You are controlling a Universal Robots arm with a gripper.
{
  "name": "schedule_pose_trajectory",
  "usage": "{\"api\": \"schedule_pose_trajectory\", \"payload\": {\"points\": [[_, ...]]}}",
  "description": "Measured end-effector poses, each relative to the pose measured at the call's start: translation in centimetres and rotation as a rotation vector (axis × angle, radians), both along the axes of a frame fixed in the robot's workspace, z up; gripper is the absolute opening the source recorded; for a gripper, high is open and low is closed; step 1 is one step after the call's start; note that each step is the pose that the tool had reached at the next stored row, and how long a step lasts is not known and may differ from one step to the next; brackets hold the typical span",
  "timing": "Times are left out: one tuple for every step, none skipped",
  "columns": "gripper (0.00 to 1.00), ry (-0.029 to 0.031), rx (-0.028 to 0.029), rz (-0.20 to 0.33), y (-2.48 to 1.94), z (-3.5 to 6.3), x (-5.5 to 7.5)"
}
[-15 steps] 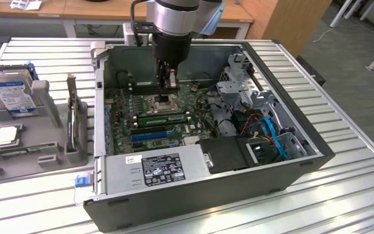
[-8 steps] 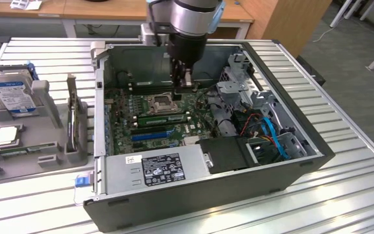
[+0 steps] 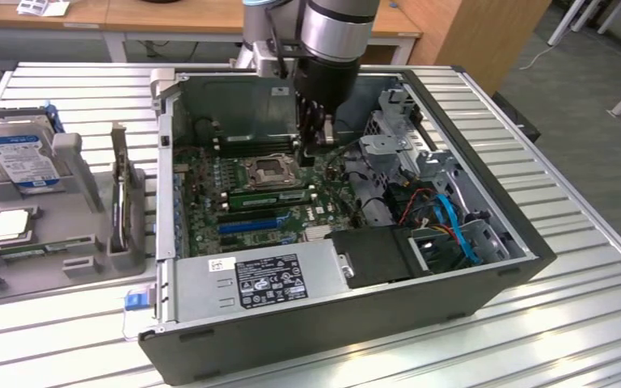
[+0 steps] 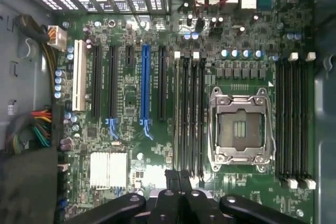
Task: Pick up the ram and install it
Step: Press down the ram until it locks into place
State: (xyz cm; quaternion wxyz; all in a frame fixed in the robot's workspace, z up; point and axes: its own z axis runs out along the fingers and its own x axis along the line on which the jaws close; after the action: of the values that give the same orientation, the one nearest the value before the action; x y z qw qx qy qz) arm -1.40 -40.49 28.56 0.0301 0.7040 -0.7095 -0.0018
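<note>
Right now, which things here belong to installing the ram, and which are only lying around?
For the job: ram, seated on the motherboard beside the CPU socket; gripper, shut, over one end of it; open computer case.

Lying about: hard drive with blue label, square silver chip and upright card, all on the grey holder outside the case.

Case (image 3: 343, 323) was open on top, free drop from above. Drive cage (image 3: 397, 149) and blue cables (image 3: 456, 222) crowded the exterior view's right; power supply (image 3: 256, 279) walled the near edge. Gripper (image 4: 178, 177), pinched closed and slim, sat low between cage and CPU socket (image 4: 239, 129). Board parts lay flat: memory slots (image 4: 294, 119), heatsink (image 4: 107, 169). Cable bundle (image 4: 34, 124) fouled one side.
</note>
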Motion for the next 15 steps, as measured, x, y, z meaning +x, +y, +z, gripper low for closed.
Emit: {"api": "schedule_pose_trajectory", "payload": {"points": [[0.11, 0.0, -0.0001, 0.0, -0.03, -0.19, 0.0], [0.11, 0.0, -0.0001, 0.0, -0.05, -0.37, 0.0], [0.11, 0.0, -0.0002, 0.001, -0.06, -0.54, 0.0], [0.11, 0.0, -0.0003, 0.001, -0.07, -0.73, 0.0], [0.11, -0.0002, -0.0007, 0.001, -0.08, -0.89, 0.0], [0.11, -0.0007, -0.0014, 0.002, -0.08, -1.02, 0.0], [0.11, -0.0016, -0.0025, 0.003, -0.08, -1.13, 0.0], [0.11, -0.0027, -0.0037, 0.004, -0.08, -1.25, 0.0], [0.11, -0.0038, -0.005, 0.005, -0.08, -1.35, 0.0], [0.11, -0.005, -0.0061, 0.006, -0.08, -1.46, 0.0], [0.11, -0.006, -0.0073, 0.007, -0.08, -1.57, 0.0], [0.11, -0.0072, -0.0084, 0.008, -0.08, -1.67, 0.0], [0.11, -0.0087, -0.0093, 0.009, -0.08, -1.77, 0.0], [0.11, -0.0107, -0.0099, 0.01, -0.08, -1.87, 0.0], [0.11, -0.0112, -0.0102, 0.011, -0.09, -1.89, 0.0]]}}
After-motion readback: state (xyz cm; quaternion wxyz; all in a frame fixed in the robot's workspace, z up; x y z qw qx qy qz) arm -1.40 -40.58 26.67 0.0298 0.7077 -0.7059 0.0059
